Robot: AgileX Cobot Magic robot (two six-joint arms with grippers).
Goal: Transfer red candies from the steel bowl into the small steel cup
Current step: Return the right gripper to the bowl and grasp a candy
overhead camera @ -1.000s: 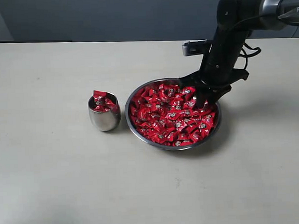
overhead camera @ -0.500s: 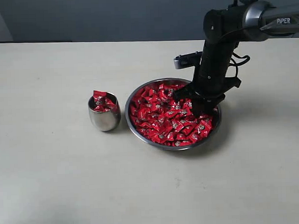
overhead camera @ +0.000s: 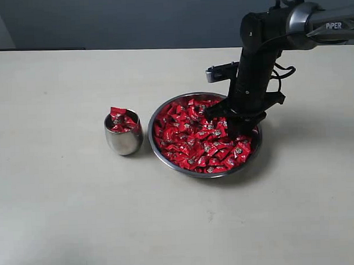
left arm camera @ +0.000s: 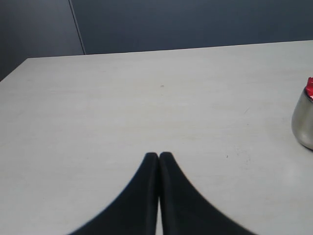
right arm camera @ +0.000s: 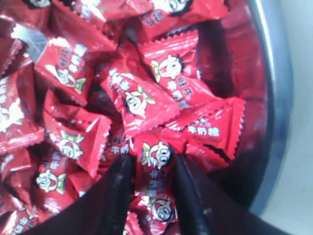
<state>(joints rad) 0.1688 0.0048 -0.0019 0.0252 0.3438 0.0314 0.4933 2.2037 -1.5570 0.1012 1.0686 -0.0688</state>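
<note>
In the exterior view the right arm (overhead camera: 256, 66) has come down, so the right fingers (overhead camera: 234, 127) now dip into the red candies (overhead camera: 192, 140) at the far right of the steel bowl (overhead camera: 152, 136); a pick seems near. The arm stands steep, wrist down. The small steel cup (overhead camera: 124, 141), left of the bowl on the worktop (overhead camera: 63, 200), holds some candies. In the left wrist view the left fingers (left arm camera: 149, 186) are clenched, empty. In the right wrist view the right fingers (right arm camera: 115, 196) stand released on both sides of one candy (right arm camera: 155, 159).

Heaped red candies (right arm camera: 142, 103) in the steel bowl (right arm camera: 278, 98), right hand (right arm camera: 152, 165) parted around one candy, bowl rim just beside.
</note>
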